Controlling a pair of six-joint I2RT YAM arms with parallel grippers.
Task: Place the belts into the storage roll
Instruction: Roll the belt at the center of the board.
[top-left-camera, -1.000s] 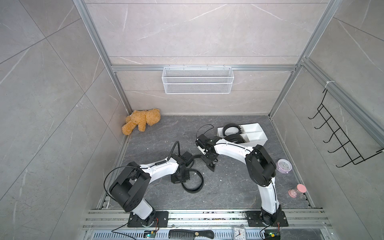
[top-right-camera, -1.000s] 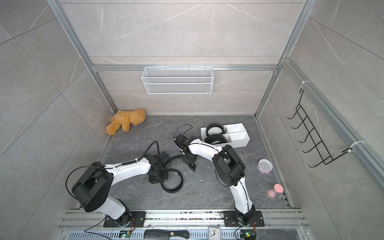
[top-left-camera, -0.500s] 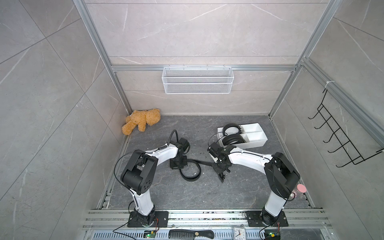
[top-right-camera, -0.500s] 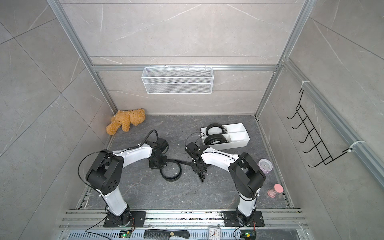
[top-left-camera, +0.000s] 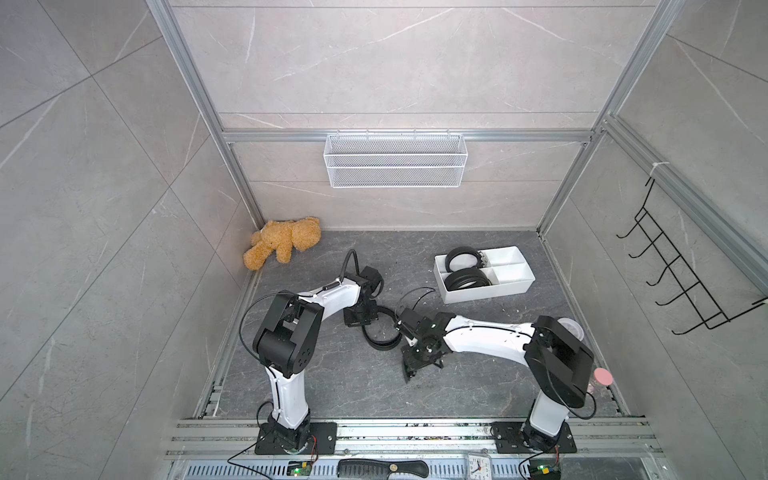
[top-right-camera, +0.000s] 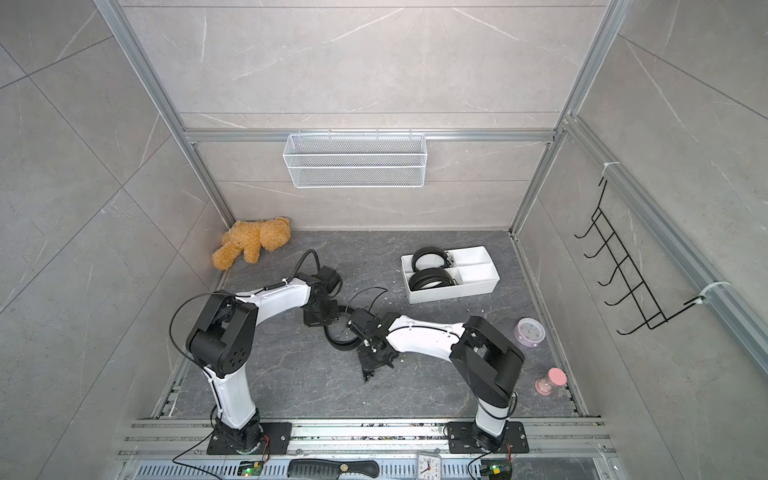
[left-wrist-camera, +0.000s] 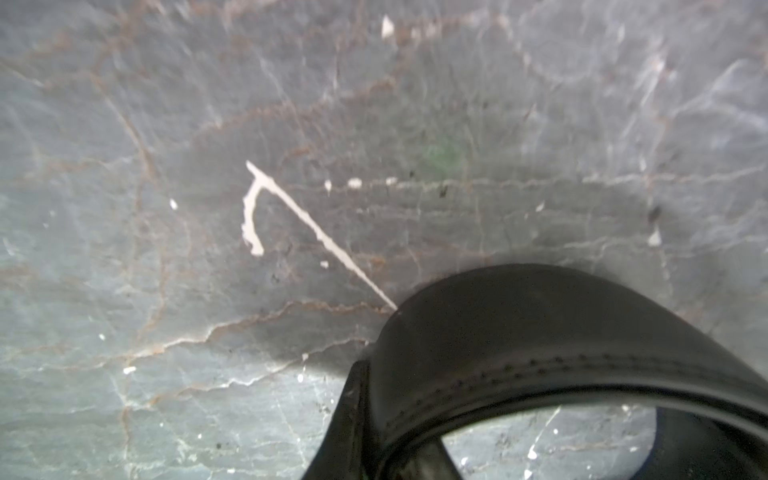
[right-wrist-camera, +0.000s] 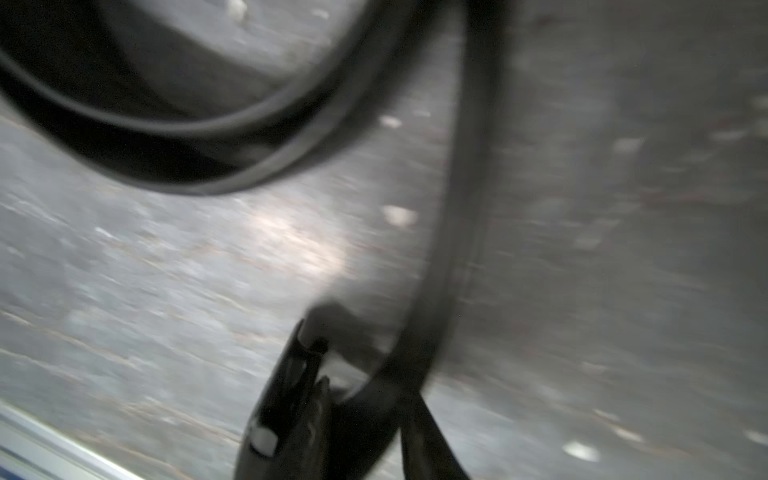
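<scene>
Black stitched belt (left-wrist-camera: 540, 353), loose loop, coiled belts (top-left-camera: 452, 281) in white tray (top-left-camera: 490, 293)

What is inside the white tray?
The tray holds two coiled belts, far belt and near belt, in separate compartments. The other two look bare; its front wall hides some floor.

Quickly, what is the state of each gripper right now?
Left gripper: closed on the loosely looped black leather belt.
Right gripper: cannot be told, the view is blurred.
</scene>
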